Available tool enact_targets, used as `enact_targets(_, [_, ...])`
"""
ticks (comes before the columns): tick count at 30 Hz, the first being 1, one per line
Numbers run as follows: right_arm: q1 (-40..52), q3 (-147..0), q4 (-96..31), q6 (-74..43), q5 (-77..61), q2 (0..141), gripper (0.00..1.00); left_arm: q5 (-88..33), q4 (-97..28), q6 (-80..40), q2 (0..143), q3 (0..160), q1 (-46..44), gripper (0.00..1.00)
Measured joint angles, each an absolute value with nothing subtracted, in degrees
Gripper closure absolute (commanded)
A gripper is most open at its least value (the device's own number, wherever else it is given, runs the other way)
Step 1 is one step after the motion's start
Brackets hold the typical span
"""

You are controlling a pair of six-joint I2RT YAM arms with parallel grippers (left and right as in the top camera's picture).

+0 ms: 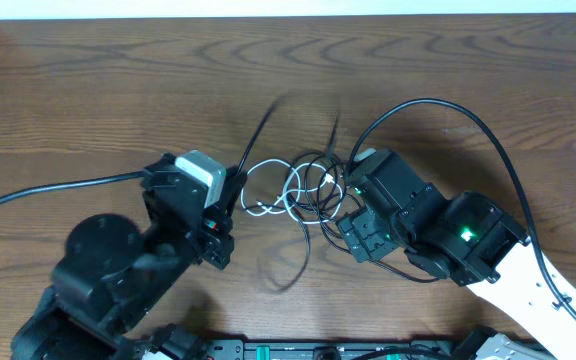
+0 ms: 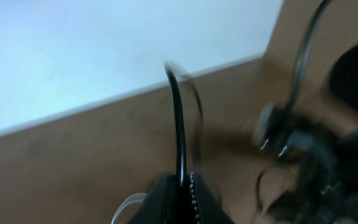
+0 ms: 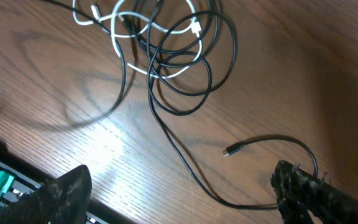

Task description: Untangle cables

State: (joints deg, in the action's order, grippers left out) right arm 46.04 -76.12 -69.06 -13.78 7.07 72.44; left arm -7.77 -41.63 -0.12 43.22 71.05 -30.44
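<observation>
the cables [image 1: 303, 195] lie as one loose knot near the middle of the counter [image 1: 88, 80]: several black loops with a white cable [image 3: 195, 27] threaded through them. the left fingers [image 2: 182, 199] sit at the knot's 9 o'clock, pinched shut on a black cable [image 2: 178, 124] that rises straight out of them and runs off toward 12 o'clock (its far end is too smeared to follow). the right fingers [image 3: 61, 193] wait at the knot's 3 o'clock, spread wide with nothing gripped. one black strand trails out of the loops and ends in a small plug [image 3: 227, 151] lying free on the wood, apart from the knot.

the step in hand looks like drawing the pinched strand out of the pile. to do it well, i'd pull slowly and away from the knot, toward 10 or 11 o'clock, watching whether the loops loosen or cinch. if the whole bundle drags along, the right fingers should come down on the white loops, or on a black loop that isn't the held one, and pin it to the counter while the left draws.
</observation>
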Motion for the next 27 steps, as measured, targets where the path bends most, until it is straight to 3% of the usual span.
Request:
enact_targets(1, [46.0, -76.1, -69.0, -13.8, 7.1, 72.4, 0.09, -7.0, -43.2, -0.1, 43.5, 70.8, -30.4, 0.91])
enact_targets(4, [46.0, -76.1, -69.1, -13.8, 7.1, 72.4, 0.06, -5.4, -47.1, -0.2, 44.9, 70.6, -30.4, 0.45])
enact_targets(7, [46.0, -76.1, -69.1, -13.9, 7.1, 72.4, 0.01, -4.7, -49.6, 0.0, 46.9, 70.6, -30.4, 0.17])
enact_targets(16, [46.0, -75.8, -64.1, -14.5, 9.5, 74.4, 0.01, -1.3, -54.7, -0.4, 51.9, 70.6, -30.4, 0.21])
enact_targets(27, [45.2, -71.8, -45.9, -21.6, 5.0, 94.0, 0.02, 0.2, -62.0, -5.2, 51.4, 70.6, -30.4, 0.22])
